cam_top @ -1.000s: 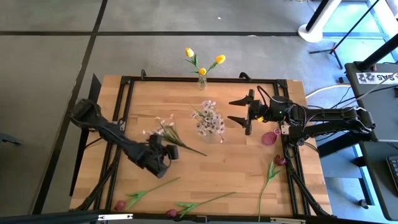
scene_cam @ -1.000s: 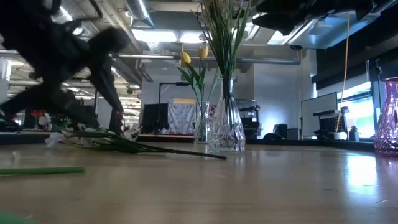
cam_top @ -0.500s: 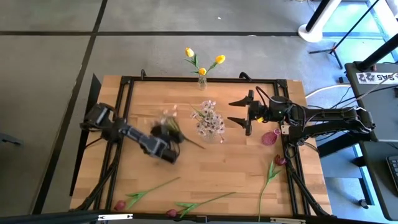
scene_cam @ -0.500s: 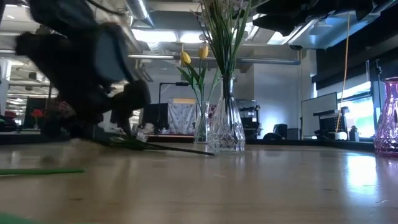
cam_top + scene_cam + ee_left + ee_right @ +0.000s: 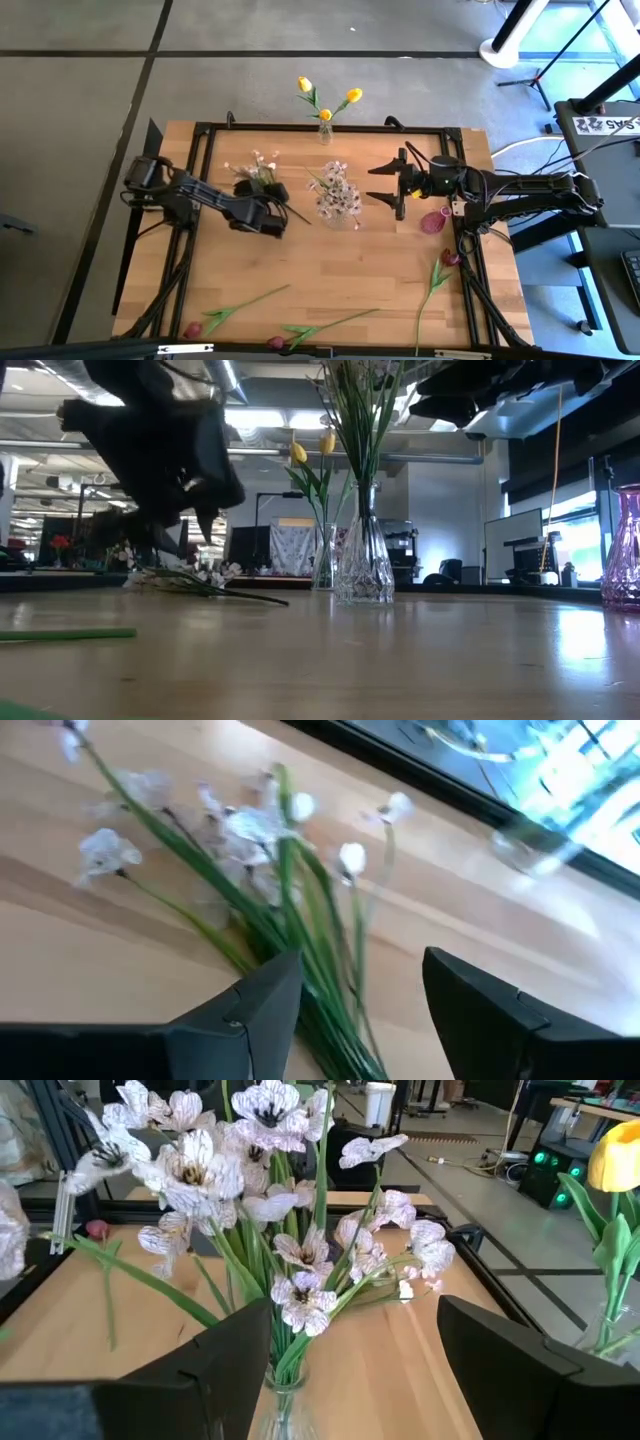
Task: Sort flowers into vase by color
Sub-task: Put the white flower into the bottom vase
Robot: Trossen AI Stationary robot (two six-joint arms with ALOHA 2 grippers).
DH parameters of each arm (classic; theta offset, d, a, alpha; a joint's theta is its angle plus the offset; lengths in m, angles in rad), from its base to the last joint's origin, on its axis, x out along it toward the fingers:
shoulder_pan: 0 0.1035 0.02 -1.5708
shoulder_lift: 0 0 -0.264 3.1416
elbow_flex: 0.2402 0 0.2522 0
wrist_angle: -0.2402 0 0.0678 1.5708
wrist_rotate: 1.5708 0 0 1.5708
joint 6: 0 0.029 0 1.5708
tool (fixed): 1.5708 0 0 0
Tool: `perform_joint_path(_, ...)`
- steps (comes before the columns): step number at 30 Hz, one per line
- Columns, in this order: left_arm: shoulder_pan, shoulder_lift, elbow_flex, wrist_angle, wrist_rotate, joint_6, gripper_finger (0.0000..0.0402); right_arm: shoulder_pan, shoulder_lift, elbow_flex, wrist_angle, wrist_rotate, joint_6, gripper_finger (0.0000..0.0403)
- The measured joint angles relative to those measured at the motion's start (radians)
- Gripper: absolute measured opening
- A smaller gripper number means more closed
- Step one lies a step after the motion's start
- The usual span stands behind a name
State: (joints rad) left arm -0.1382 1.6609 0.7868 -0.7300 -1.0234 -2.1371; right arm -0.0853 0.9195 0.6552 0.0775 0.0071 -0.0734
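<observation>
A loose spray of tiny white-pink blossoms (image 5: 258, 172) lies flat on the wooden table, its green stems (image 5: 330, 1010) running toward the table's middle. My left gripper (image 5: 274, 192) hangs open over those stems, a finger on either side (image 5: 362, 970); the low view shows it above the spray (image 5: 190, 578). My right gripper (image 5: 386, 184) is open and level, pointing left at a clear vase of white-pink blossoms (image 5: 338, 198), a short way off (image 5: 355, 1320). Yellow tulips stand in a clear vase (image 5: 325, 125) at the far edge. My left gripper straddles the spray's stems (image 5: 335, 1030) from above, slanting toward the far edge, fingers across them. I cannot tell whether either finger touches them. The spray lies on the table.
A pink vase (image 5: 433, 221) stands under my right arm near the table's right edge. Three dark red-pink tulips (image 5: 240, 305) (image 5: 325, 328) (image 5: 432, 285) lie along the near edge. A green stem (image 5: 65, 633) lies close to the low camera.
My left gripper has swung from the near-left part of the table toward the far edge, dipped to the table at the spray, then risen. The loose spray has slid along the table toward the far edge, blossoms and stem end alike.
</observation>
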Motion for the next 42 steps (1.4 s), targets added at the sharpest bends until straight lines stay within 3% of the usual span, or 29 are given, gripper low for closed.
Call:
perform_joint_path(14,0.159,0.213,0.002,0.046,0.091,-0.115,0.0204,0.000,0.000,0.000,-0.027,-0.016,0.039,0.0285)
perform_joint_path(18,0.202,0.220,0.003,0.071,0.085,-0.061,0.0199,0.000,0.000,0.000,-0.025,-0.026,0.043,0.0285)
perform_joint_path(22,0.217,0.216,0.002,0.054,0.108,-0.024,0.0141,0.000,0.000,0.000,-0.021,-0.026,0.047,0.0285)
perform_joint_path(26,0.211,0.185,-0.002,0.046,0.135,-0.005,0.0030,0.001,-0.009,0.000,0.002,-0.028,0.058,0.0285)
perform_joint_path(28,0.200,0.138,-0.001,0.022,0.141,0.039,0.0014,0.001,-0.023,0.000,0.033,-0.057,0.067,0.0285)
perform_joint_path(30,0.175,0.066,-0.002,-0.003,0.129,0.099,0.0009,0.017,-0.035,0.001,0.046,-0.079,0.065,0.0285)
perform_joint_path(34,0.057,-0.120,-0.002,-0.025,-0.003,0.193,0.0004,0.119,-0.035,0.000,0.016,-0.099,0.046,0.0285)
perform_joint_path(38,-0.139,-0.294,0.000,-0.025,-0.132,0.409,0.0002,0.283,0.000,-0.024,-0.004,-0.110,0.092,0.0285)
perform_joint_path(42,-0.371,-0.402,0.000,-0.022,-0.199,0.569,0.0002,0.467,0.075,-0.050,0.006,-0.003,0.161,0.0285)
